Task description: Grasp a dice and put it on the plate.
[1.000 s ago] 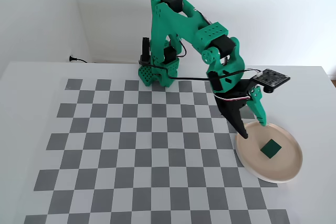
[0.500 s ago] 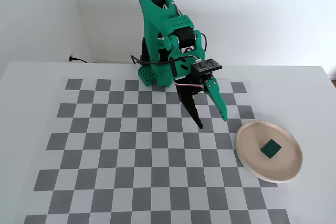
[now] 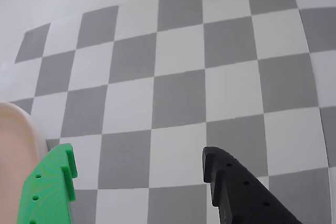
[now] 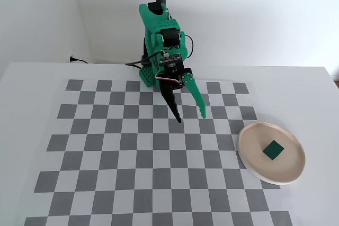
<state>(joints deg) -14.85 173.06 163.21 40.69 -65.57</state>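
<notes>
Nearest me in the fixed view, the dice (image 4: pixel 274 150) lies on the plate (image 4: pixel 254 166) at the checkerboard mat's (image 4: pixel 106 152) right edge. Farther back, well apart, the gripper (image 4: pixel 190 118) hangs above the mat, jaws spread, holding nothing.

One dark green dice (image 4: pixel 274 150) sits on one round beige plate (image 4: pixel 253 165). Left of the plate stand one green robot arm (image 4: pixel 161 41) and one checkered mat (image 4: pixel 106 152).
</notes>
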